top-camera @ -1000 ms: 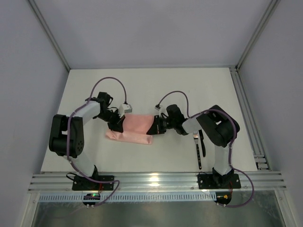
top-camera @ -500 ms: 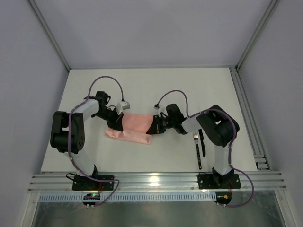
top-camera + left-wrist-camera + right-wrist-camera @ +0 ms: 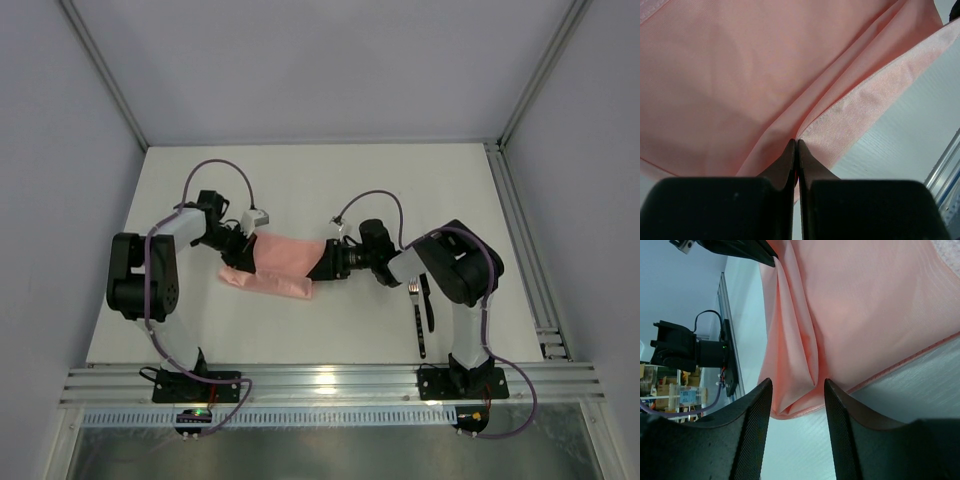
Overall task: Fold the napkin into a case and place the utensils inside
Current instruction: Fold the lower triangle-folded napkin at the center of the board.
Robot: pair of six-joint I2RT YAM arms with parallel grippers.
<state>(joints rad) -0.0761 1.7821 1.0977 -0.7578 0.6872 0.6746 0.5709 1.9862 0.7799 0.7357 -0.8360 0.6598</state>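
- Napkin (image 3: pixel 283 262): salmon-pink cloth, folded into a layered strip, lies flat mid-table (image 3: pixel 330 190) btwn the two arms. Long axis runs left-right, slightly tilted. A narrower lower layer sticks out along its near edge.
- Left gripper (image 3: pixel 244 246): at the strip's left end, arm bent in from the left.
- Left wrist view: left gripper (image 3: pixel 796 145) has jaws pressed together, pinching a fold of the napkin (image 3: pixel 740 75) right at the tips. Creases fan out from the pinch point. A shinier layer spreads to the right over the pale table (image 3: pixel 910 135).
- Right gripper (image 3: pixel 326 262): at the strip's right end, facing the left one across the cloth.
- Right wrist view: right gripper (image 3: pixel 797 385) has fingers (image 3: pixel 752 415) spread apart w/ a clear gap. Napkin (image 3: pixel 865 305) corner and one long ridge-like crease sit in and beyond that gap. No clamp on the cloth visible; can't tell if either pad brushes it.
- Same view, top edge: dark tip of the left gripper (image 3: pixel 740 247) on the cloth's far end.
- Utensils: fork (image 3: pixel 418 325) w/ pale tines pointing away from the arm bases, and a 2nd dark utensil (image 3: pixel 429 308) just beside it. Both lie on the table close to the right arm's base, well apart from the napkin, not in it.
- Purple cables loop over both arms.
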